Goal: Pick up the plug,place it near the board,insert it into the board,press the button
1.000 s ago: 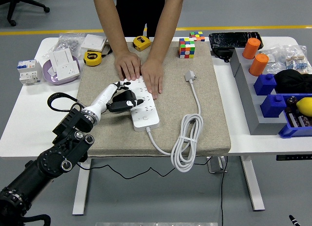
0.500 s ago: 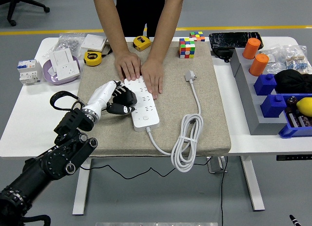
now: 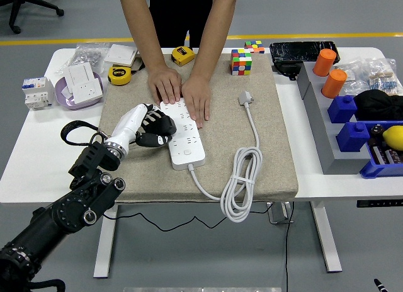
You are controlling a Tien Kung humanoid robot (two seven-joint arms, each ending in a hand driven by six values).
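A white power strip (image 3: 184,136) lies on the beige mat (image 3: 271,153), its round button (image 3: 187,153) near its close end. A person at the far side presses both hands (image 3: 182,90) on the strip's far end. My left hand (image 3: 150,127) sits at the strip's left edge, fingers shut on a black plug (image 3: 160,124). The plug is beside the left row of sockets; I cannot tell whether its pins touch the strip. The right arm is out of view.
The strip's own white cable coils at the mat's front (image 3: 239,179) and ends in a grey plug (image 3: 245,98). Rubik's cubes (image 3: 241,61), tape measures (image 3: 119,75), a purple bowl of sockets (image 3: 79,87), and a grey block with orange cylinders (image 3: 334,82) and a blue bin ring the mat.
My left hand with the black plug has stayed at about the same spot by the strip's left edge, and its fingers have closed. The person's hands have stayed put.
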